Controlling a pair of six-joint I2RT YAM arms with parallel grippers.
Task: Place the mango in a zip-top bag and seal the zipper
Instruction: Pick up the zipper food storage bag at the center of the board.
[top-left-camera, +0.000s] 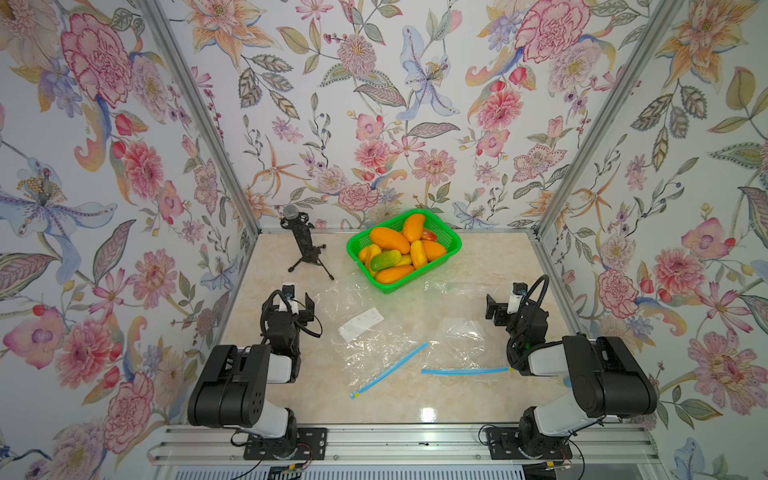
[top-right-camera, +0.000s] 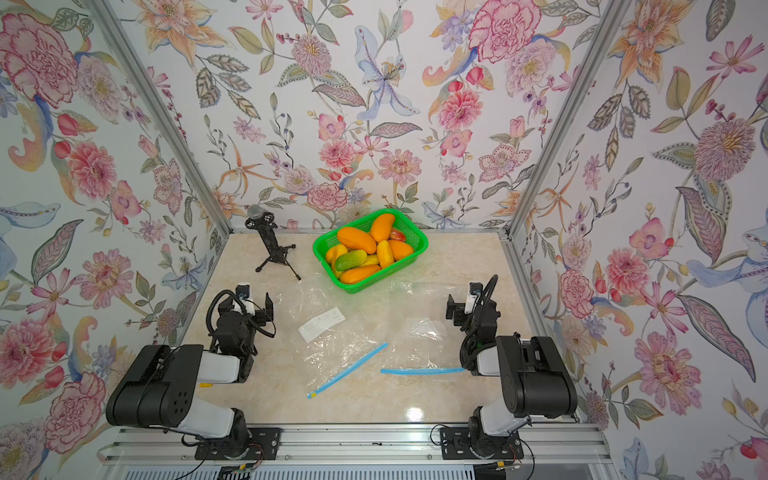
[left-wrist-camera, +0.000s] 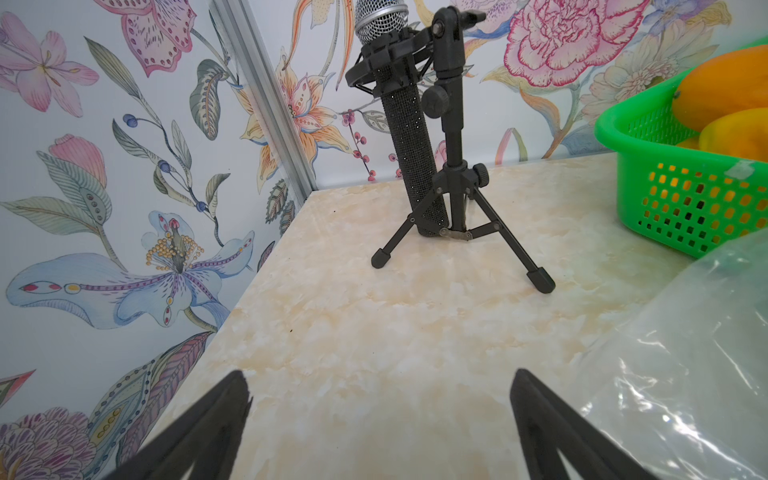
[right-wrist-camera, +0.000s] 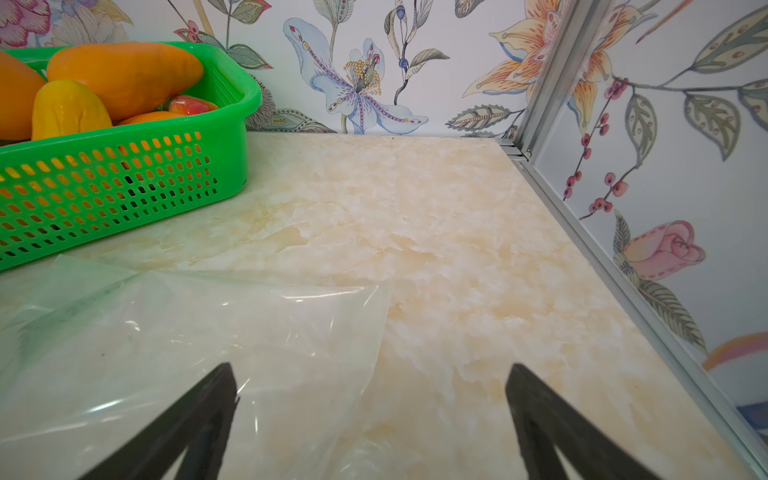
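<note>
Two clear zip-top bags (top-left-camera: 374, 357) lie flat on the table (top-left-camera: 415, 403), outlines hard to trace. The right bag (top-left-camera: 465, 345) has its blue zipper (top-left-camera: 465, 371) end hidden behind the right arm (top-left-camera: 598, 374). It and the left arm (top-left-camera: 232, 382) sit folded, left jaws and right jaws gaping wide, empty. Far centre, a green basket (top-left-camera: 424, 272) holds piled mangoes (top-left-camera: 389, 240), lower ones buried.

1. Left arm (top-left-camera: 232, 386): rounded black joint housings alternate with white link shells; the housing nearest the rail (top-left-camera: 395, 440) carries small round holes.
2. Right arm (top-left-camera: 598, 374): same black-and-white build.
3. Mount plates (top-left-camera: 286, 444): black, perforated, screwed onto the rail.
4. Cable (top-left-camera: 545, 281): a black loop at each wrist, far from the rail; thin red and black wires (top-left-camera: 306, 451) beside the plates.
5. Left gripper (left-wrist-camera: 380, 374) and right gripper (right-wrist-camera: 370, 365): matte black fingers (left-wrist-camera: 208, 428) tapering to wedges.
</note>
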